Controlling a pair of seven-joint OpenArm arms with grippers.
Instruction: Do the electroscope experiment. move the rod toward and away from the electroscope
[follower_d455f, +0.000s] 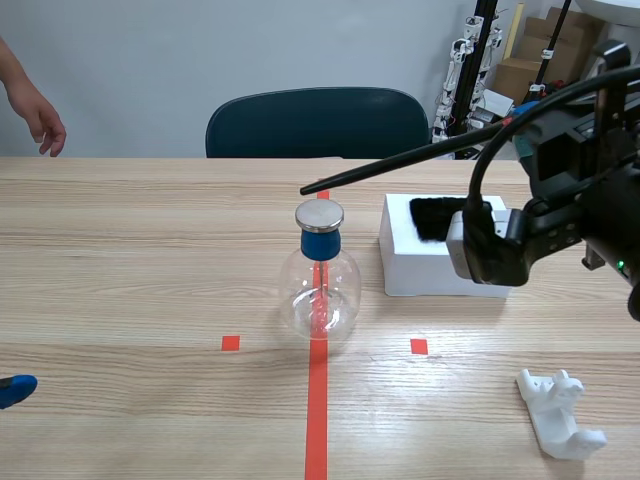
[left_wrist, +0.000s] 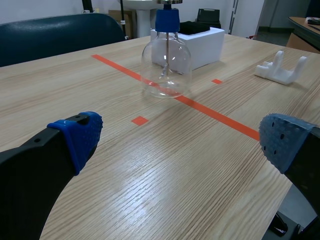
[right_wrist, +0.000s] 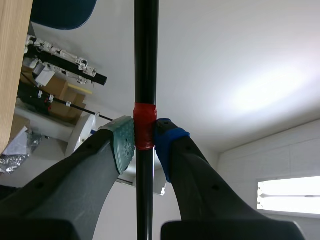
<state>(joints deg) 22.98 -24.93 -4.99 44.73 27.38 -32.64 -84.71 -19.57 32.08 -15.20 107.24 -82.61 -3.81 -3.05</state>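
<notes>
Above the electroscope (follower_d455f: 319, 285) on the counter (follower_d455f: 120, 260), the right end effector (right_wrist: 145, 142), clamped on the rod (follower_d455f: 400, 160), holds its tip near the metal cap (follower_d455f: 319, 214): approach step, with a steady withdrawal judged next; left end effector (left_wrist: 182, 142) gapes idle.

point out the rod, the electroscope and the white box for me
rod (follower_d455f: 400, 159): scene view, middle of its black shaft
electroscope (follower_d455f: 322, 292): scene view, on the clear glass bulb under the blue cap
white box (follower_d455f: 415, 270): scene view, on its bare front wall
</notes>
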